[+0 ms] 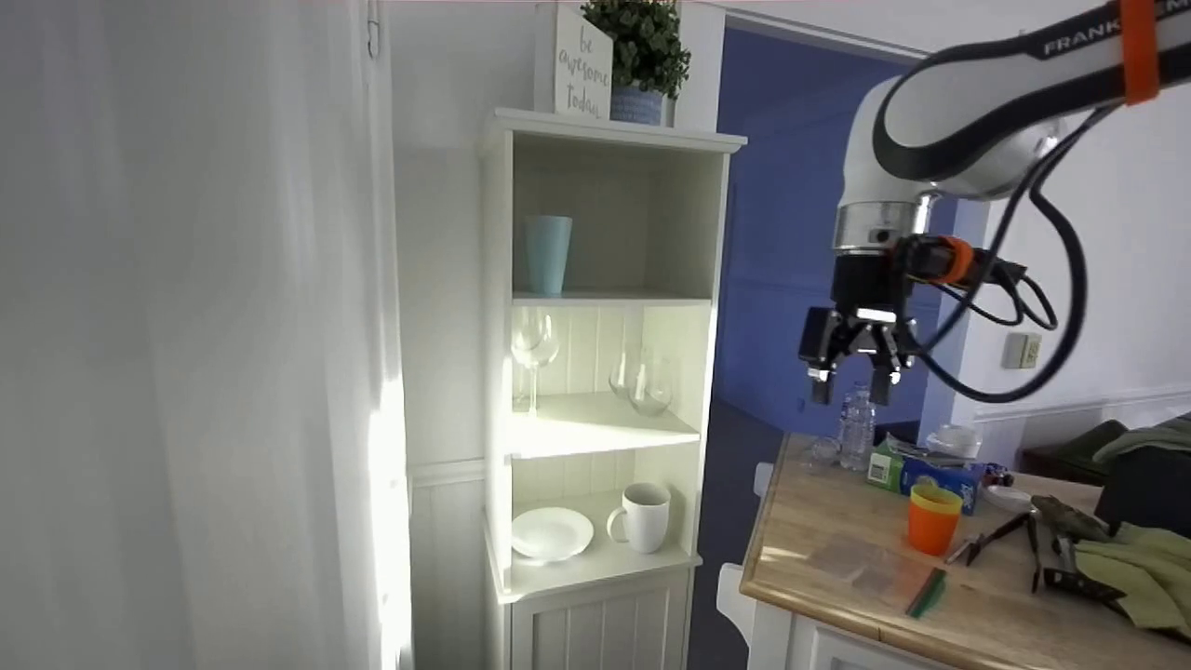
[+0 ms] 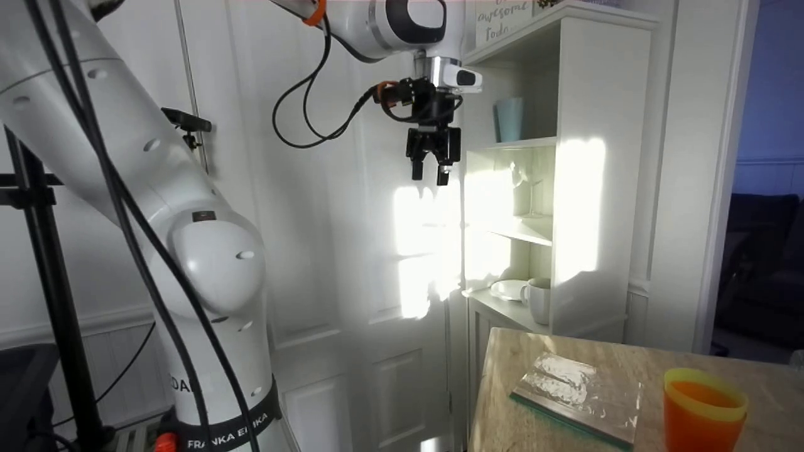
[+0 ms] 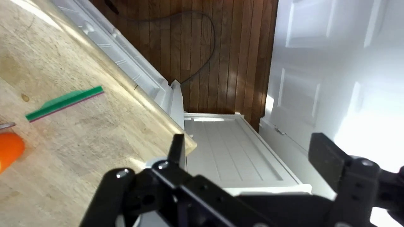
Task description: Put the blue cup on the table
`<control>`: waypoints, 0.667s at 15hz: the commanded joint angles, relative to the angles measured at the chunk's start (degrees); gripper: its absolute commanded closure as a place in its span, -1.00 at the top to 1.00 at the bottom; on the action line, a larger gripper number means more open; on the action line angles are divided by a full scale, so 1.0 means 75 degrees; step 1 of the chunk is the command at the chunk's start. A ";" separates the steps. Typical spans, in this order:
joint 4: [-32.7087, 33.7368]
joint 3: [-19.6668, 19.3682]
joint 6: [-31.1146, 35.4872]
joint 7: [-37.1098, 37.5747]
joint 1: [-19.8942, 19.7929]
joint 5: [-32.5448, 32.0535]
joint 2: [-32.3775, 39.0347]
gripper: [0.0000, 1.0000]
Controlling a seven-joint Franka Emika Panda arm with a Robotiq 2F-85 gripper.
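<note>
Standing upright on the top shelf (image 1: 633,301) of the white cabinet (image 1: 600,628), toward 8 o'clock in that compartment and 10 o'clock from my gripper (image 1: 850,389) in an exterior view: blue cup (image 1: 551,256), one, tapered, handleless. By my judgement light, likely plastic, smooth enough to slip, its wall apt to give under a hard squeeze; I would turn the fingers level and take it mid-wall, one pad to each side. Remaining stock: stemmed glass (image 1: 534,346), one that I can make out; plate (image 1: 552,533), one; stemless glasses (image 1: 654,386), two; white mug (image 1: 646,516), one, at 8 o'clock from the gripper; gripper, one, fingers spread wide with nothing between them; table (image 1: 1000,619), one, at 5 o'clock, the cup not yet on it; clear bottle (image 1: 856,433), one; zip bag (image 1: 879,569), one, at 6 o'clock; orange cup (image 1: 932,526), yellow at the rim, one.
</note>
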 commanded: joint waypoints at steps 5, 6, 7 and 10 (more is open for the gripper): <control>0.3360 0.0935 -0.0349 0.4171 -0.0023 0.0108 0.2317 1.00; 0.3677 0.0945 -0.0089 0.4606 0.0031 0.0081 0.2537 1.00; 0.3994 0.0965 0.0152 0.5036 0.0101 0.0038 0.2752 1.00; 0.4671 0.1021 0.1297 0.6019 0.0317 -0.0393 0.3266 1.00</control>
